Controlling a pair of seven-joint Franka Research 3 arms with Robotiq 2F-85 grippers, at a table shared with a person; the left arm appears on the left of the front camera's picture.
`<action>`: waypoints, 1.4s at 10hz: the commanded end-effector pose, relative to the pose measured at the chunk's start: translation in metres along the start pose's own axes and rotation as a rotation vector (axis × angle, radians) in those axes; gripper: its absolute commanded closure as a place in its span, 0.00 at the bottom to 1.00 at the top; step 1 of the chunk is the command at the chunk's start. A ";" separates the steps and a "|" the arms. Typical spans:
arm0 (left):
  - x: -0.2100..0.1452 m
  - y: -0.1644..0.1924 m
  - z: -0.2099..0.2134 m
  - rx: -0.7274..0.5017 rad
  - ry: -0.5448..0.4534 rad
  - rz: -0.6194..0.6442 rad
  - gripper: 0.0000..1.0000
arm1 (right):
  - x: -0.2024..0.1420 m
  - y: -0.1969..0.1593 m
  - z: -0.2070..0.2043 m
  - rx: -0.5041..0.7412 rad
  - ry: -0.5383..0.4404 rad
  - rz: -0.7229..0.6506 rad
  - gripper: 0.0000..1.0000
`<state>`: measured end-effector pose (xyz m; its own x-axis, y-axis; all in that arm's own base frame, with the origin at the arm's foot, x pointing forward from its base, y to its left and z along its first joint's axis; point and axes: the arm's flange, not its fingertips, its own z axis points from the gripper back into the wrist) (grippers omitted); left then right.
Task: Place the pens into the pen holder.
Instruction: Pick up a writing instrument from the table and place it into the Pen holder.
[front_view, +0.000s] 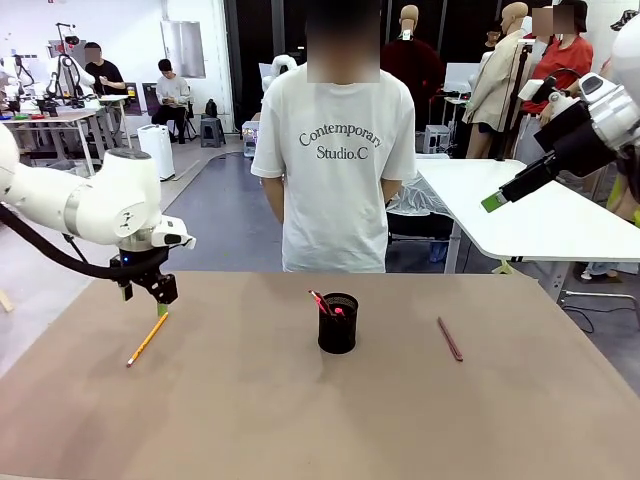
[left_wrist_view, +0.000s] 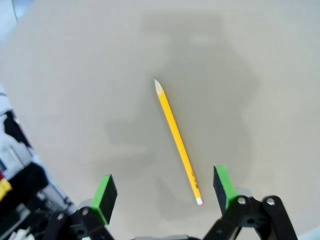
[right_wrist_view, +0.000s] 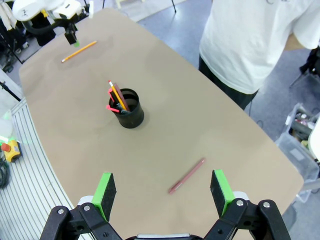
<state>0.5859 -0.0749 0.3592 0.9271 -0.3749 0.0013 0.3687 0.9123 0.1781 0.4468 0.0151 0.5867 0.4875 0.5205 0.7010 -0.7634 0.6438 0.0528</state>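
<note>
I judge the yellow pencil (front_view: 147, 339), at nine o'clock from the mesh pen holder (front_view: 338, 325), is being picked up. My left pincer (front_view: 145, 297) hovers over its far end, spread wide and empty; next it must drop and close. The right pincer (right_wrist_view: 163, 192) hangs high, wide open, holding nothing. The reddish-brown pen (front_view: 450, 339) lies at three o'clock. Nothing blocks the way; a person (front_view: 335, 150) stands at twelve.

My left claw (front_view: 150, 293) hangs well left of the holder (front_view: 338, 325), over the far end of the pencil (front_view: 147, 339). A reddish pen (front_view: 450, 339) lies right of the holder; my right claw (front_view: 494, 203) is raised farther right, above the surface (front_view: 250, 420).
</note>
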 end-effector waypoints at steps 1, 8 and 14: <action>0.014 0.002 -0.004 -0.031 0.072 0.047 0.00 | 0.000 -0.001 0.000 0.014 -0.020 0.000 0.00; 0.021 0.020 -0.041 -0.170 -0.027 0.094 0.00 | 0.000 -0.001 0.000 0.014 -0.020 0.000 0.00; 0.018 0.017 -0.048 -0.165 -0.052 0.130 0.26 | 0.000 -0.001 0.000 0.014 -0.020 0.000 0.00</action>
<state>0.6174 -0.0615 0.3207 0.9631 -0.2654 0.0451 0.2652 0.9641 0.0097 0.4468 0.0151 0.5866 0.4875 0.5205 0.7010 -0.7634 0.6438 0.0529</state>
